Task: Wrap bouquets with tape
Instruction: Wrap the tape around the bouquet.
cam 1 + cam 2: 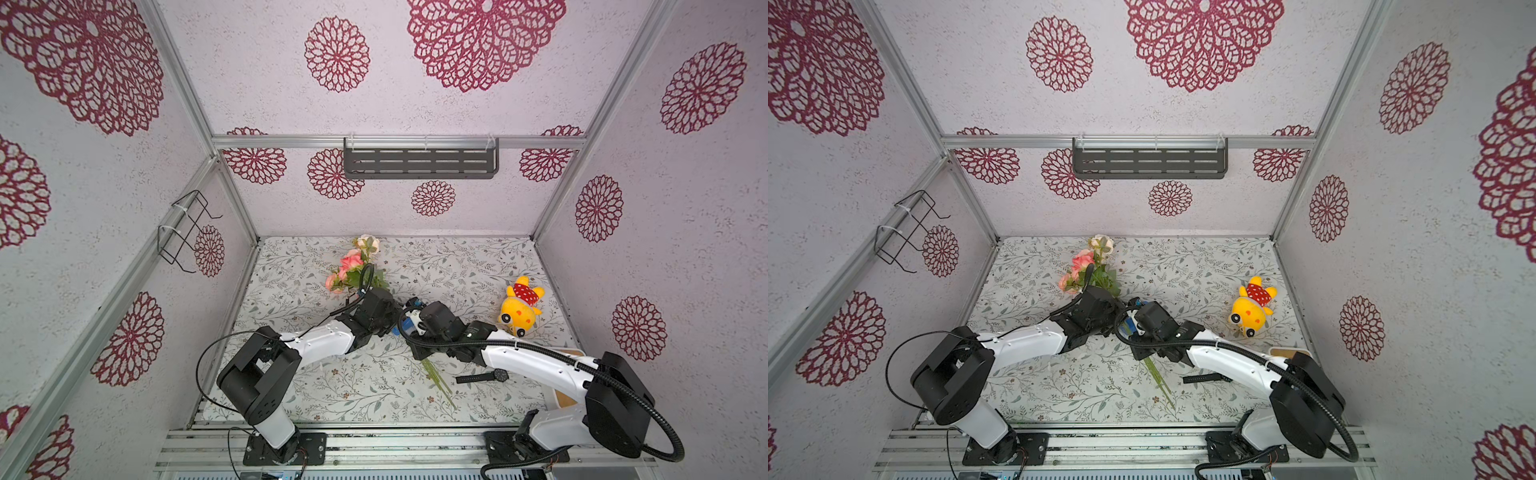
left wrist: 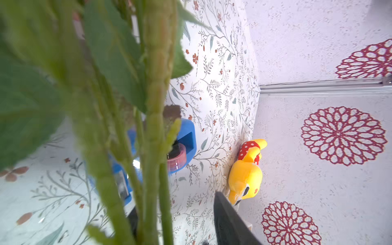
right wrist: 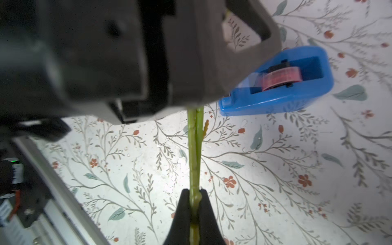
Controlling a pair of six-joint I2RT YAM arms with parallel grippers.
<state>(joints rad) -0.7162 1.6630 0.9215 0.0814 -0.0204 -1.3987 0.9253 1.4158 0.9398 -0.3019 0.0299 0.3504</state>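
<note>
Right gripper (image 3: 194, 193) on one bouquet (image 3: 193, 148); one tape (image 3: 282, 77)

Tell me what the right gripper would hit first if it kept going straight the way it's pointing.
Probably the left gripper: the bouquet stems that the right gripper clamps run straight ahead under its black body. The tape dispenser sits aside.

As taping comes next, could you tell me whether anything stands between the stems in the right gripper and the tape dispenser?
Nothing lies on the tablecloth between them: the stems, pinched by the right gripper, run beside the dispenser. Only the left gripper, over the stems, covers its tapered end in the right wrist view.
</note>
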